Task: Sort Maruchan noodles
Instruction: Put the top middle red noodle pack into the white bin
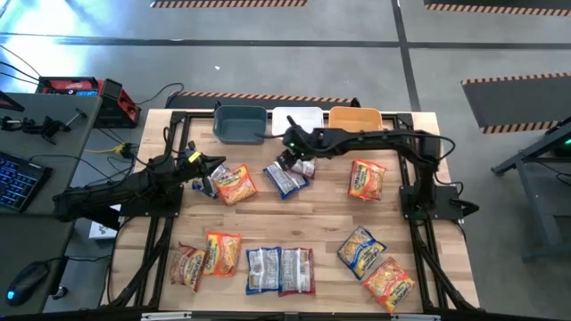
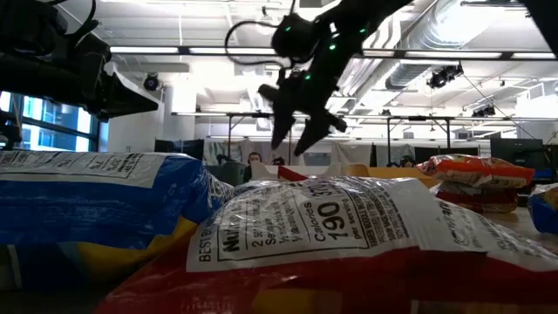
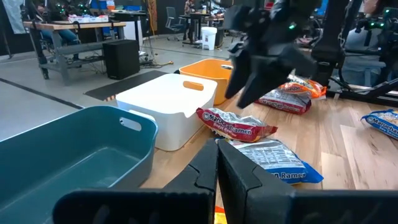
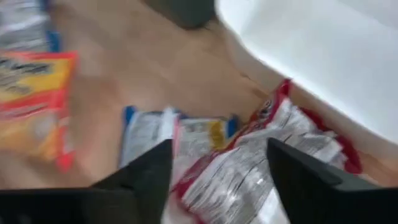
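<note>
Packet [image 3: 236, 124] label reads "Maruchan Ramen", near white bin [image 3: 166, 99].

Wooden table [image 1: 303, 214], scattered noodle packets [image 1: 280, 270], dark-blue bin [image 1: 239, 123], white bin [image 1: 297, 118], orange bin [image 1: 355, 117] along far edge.

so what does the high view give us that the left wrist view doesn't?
High view only: the front-row packets, the black base plates, and the right arm's full reach to the right pincer. Left wrist only: the room's desks. Both: the white bin, orange bin, red-white packet, and the right pincer open above it.
</note>
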